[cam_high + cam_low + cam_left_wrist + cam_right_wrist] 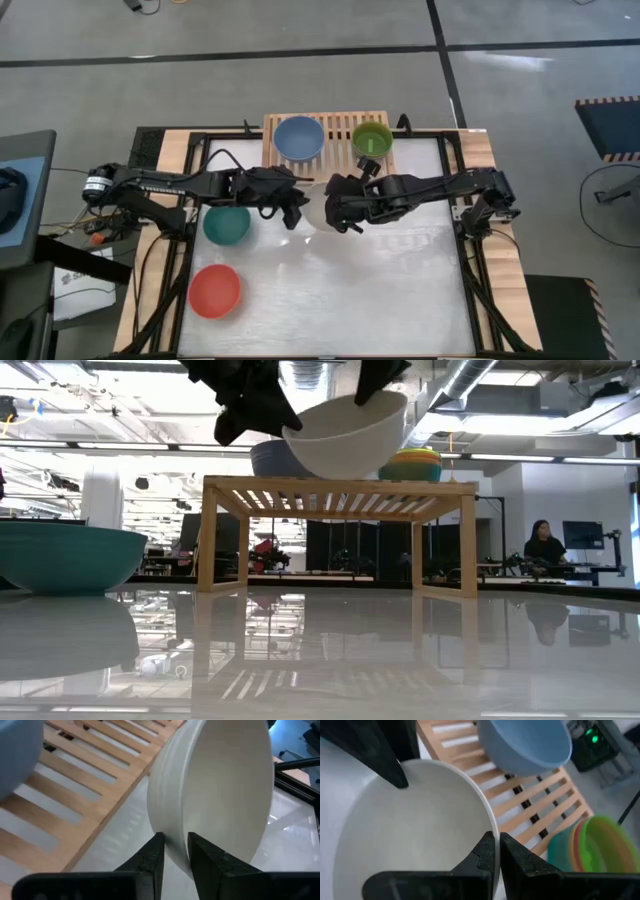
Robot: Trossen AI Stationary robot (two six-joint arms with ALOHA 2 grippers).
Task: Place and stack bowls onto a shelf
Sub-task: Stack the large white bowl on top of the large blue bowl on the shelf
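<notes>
The cream-white bowl (pixel 316 212) (pixel 345 435) hangs in the air between my two grippers, in front of the light-wood shelf (pixel 340 122) (pixel 335 487). My left gripper (pixel 296 208) (pixel 175 852) is part open around its left rim. My right gripper (pixel 338 210) (pixel 496 851) is shut on its right rim. A slate blue bowl (pixel 299 137) (pixel 525 742) and a stack topped by a lime green bowl (pixel 371 138) (pixel 600 845) sit on the slatted top. The dark teal bowl (pixel 226 223) (pixel 65 555) and the red-orange bowl (pixel 214 290) rest on the table. My left gripper is astride the cream-white bowl's rim (pixel 172 832) on the left side, not yet gripping it, one finger (pixel 152 857) outside the wall and one finger (pixel 207 862) inside. The bowl is lifted clear of the table and tilted. My right gripper holds the same bowl by the opposite rim (pixel 494 827), one finger (pixel 482 855) inside the bowl and one finger (pixel 515 857) outside. The bowl hangs clear, above the height of the shelf top.
The shelf stands at the table's far edge, with bare slats (pixel 335 145) between the slate blue bowl and the lime green stack. The teal bowl lies just below my left arm. A person (pixel 545 545) sits far off in the room behind.
</notes>
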